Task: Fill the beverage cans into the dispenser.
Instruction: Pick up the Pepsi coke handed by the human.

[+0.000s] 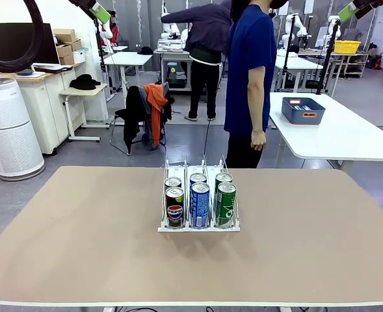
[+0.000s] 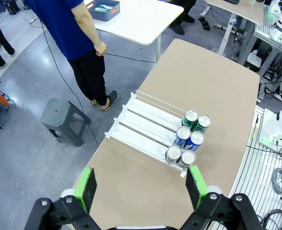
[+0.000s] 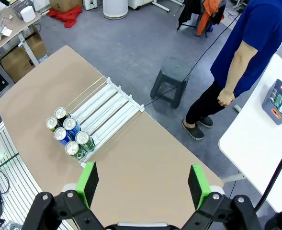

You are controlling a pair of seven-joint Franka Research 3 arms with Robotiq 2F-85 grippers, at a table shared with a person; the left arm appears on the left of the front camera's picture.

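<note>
The left gripper and right gripper are hovering, jaws apart, while six cans are sitting at the dispenser's six-o'clock end.

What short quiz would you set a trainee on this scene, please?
1. How many cans stand in the dispenser?
2. True or false: the green cans stand in the middle lane.
3. The left gripper and right gripper are: A both open, B both shut, C one of each.
Key: 1 six; 2 false, the green cans stand in the right lane; 3 A.
</note>
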